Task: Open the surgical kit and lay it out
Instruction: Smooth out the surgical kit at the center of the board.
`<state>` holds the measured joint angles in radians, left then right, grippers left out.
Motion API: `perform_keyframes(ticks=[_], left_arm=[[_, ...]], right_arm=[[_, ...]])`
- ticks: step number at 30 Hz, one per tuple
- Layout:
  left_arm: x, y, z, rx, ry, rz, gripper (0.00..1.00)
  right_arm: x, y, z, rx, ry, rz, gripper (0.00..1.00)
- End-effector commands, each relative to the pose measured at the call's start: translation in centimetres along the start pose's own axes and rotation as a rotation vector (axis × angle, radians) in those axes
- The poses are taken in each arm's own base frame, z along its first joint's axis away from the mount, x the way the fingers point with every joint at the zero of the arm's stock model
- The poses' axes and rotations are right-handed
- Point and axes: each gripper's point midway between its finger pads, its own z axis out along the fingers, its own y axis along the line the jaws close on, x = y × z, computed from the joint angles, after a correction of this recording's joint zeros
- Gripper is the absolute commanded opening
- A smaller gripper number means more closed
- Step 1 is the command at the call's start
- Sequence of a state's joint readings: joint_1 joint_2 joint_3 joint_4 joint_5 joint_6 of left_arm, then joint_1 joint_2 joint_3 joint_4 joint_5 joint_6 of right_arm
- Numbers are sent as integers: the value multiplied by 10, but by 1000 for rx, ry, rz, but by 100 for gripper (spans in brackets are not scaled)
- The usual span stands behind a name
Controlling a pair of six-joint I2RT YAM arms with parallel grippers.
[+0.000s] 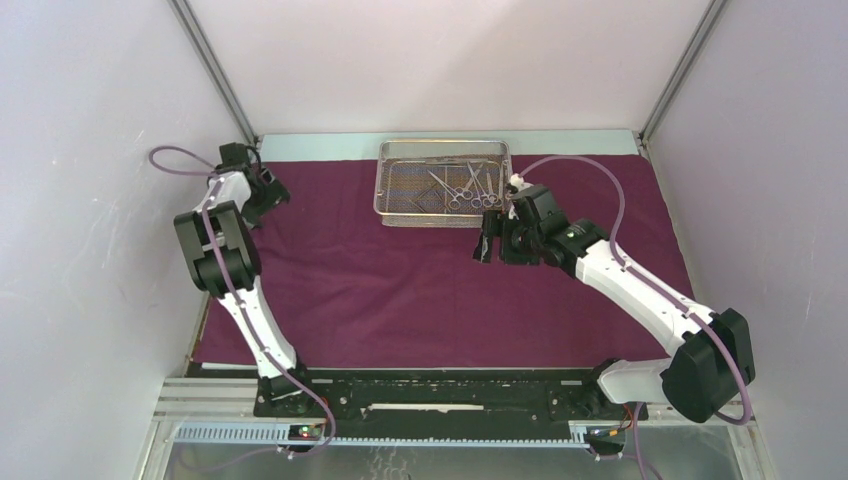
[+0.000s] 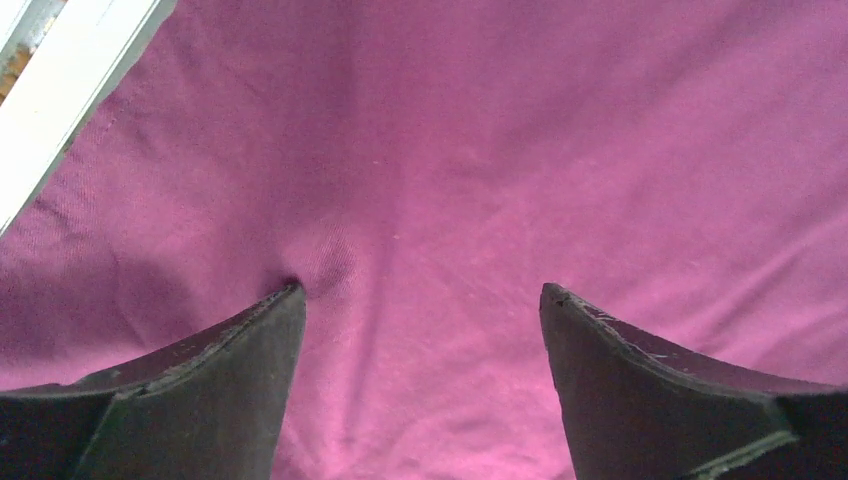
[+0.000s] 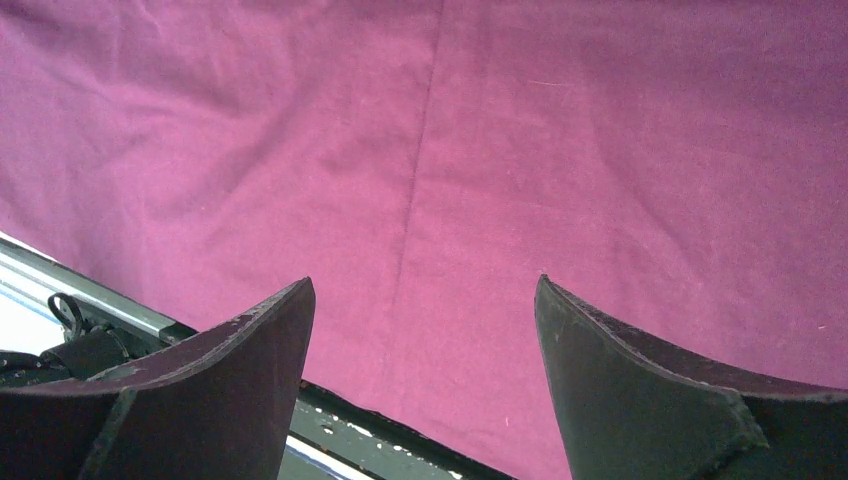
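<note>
The maroon-purple cloth lies spread flat over the table. The silver wire-mesh tray stands on it at the back centre. Several slim steel instruments lie in the tray's right half. My left gripper is open and empty at the cloth's far left back. In the left wrist view its left fingertip presses a small dent into the cloth. My right gripper is open and empty just in front of the tray's right front corner, above bare cloth in the right wrist view.
A pale table strip runs behind the cloth, and the frame at the table's left side shows in the left wrist view. A black rail with the arm bases lies at the near edge and shows in the right wrist view. Walls enclose three sides.
</note>
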<state>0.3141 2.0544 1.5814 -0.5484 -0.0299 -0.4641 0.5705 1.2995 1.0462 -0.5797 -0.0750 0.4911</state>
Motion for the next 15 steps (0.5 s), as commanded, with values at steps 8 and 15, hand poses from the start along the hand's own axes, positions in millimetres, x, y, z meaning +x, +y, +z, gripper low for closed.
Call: perform_keyframes(ticks=[8,15], left_arm=[[-24,67,8,-120,25,-105,80],[-27,103,8,-174,22,-142,84]], right_arm=[[-8,1,5,-9,-23,4,89],[-7,0,4,-5,-21,8,89]])
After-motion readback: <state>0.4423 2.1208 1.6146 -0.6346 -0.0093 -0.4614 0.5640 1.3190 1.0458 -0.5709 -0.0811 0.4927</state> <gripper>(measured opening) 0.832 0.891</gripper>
